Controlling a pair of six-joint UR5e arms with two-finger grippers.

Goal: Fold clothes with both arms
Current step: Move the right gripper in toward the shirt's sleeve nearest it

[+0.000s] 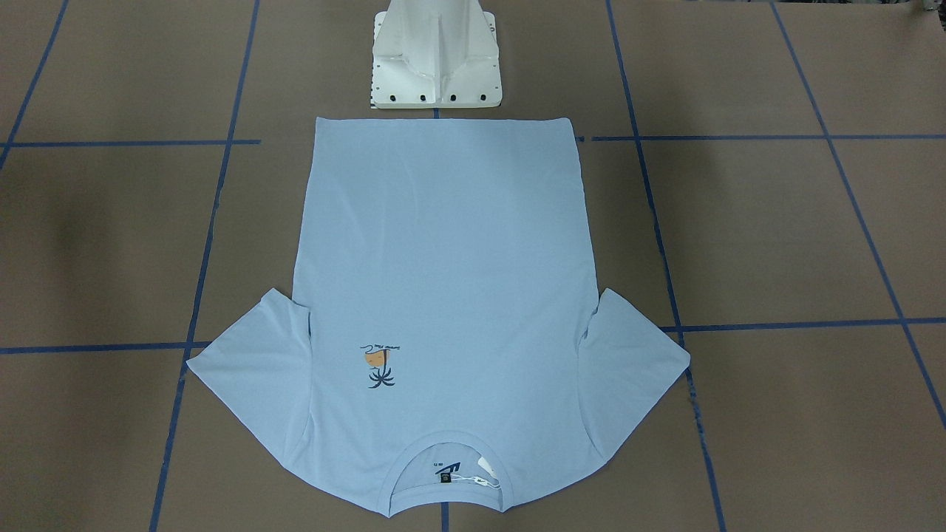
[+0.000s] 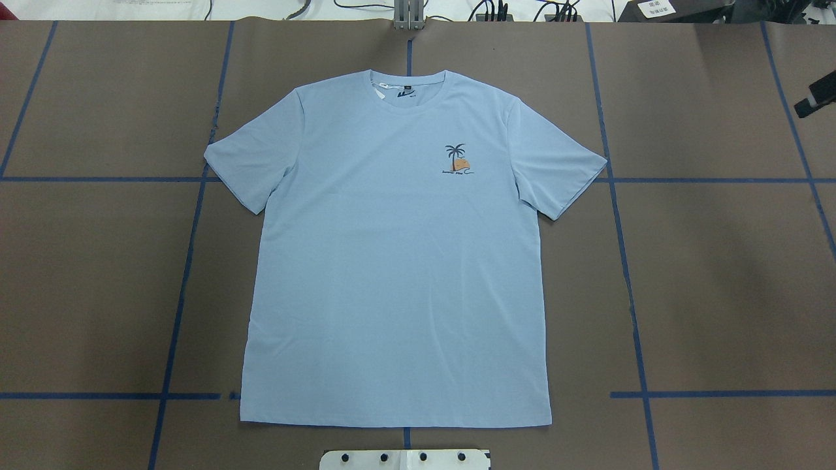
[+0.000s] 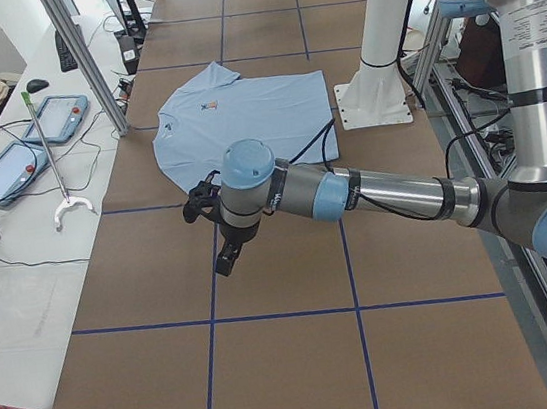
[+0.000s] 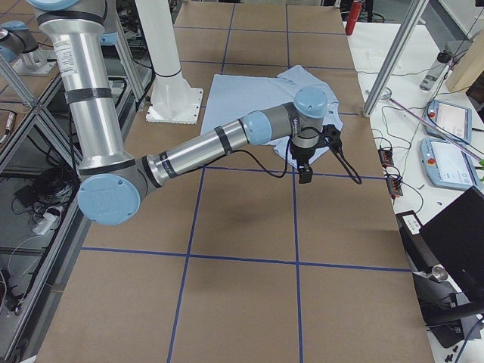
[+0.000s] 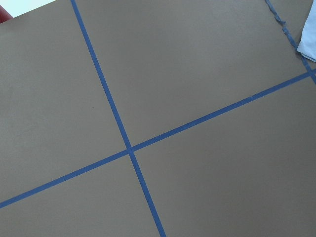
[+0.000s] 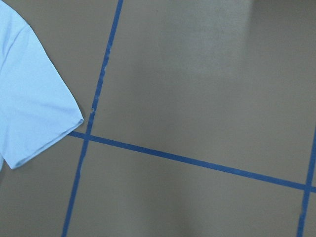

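one light blue short-sleeved t-shirt [image 2: 398,261] lies flat and face up in the middle of the brown paper-covered table [image 2: 718,294]. its two sleeves are spread to the sides, its hem is just in front of the one white pedestal base [image 1: 436,59], and its collar is at the far end from it. on the chest is one small orange-and-dark palm-tree print [image 2: 457,160] with a line of script under it, too small to read. inside the collar sit a dark label [image 1: 446,473] and a white tag [image 1: 488,467]; their marks cannot be read.

blue tape lines [image 2: 718,393] cross the table in a grid, some passing under the shirt.

two silver-tubed arms reach out above the table, one at each side of the shirt and neither touching it. the left arm [image 3: 393,194] holds its black left gripper [image 3: 225,264] pointing down over bare table beside one sleeve. the right arm [image 4: 197,147] holds the right gripper [image 4: 305,176] the same way beside the other sleeve. both pincers show only from the side, so i cannot tell how their fingers stand.

on the white side bench lie two blue-edged tablets [image 3: 55,117].
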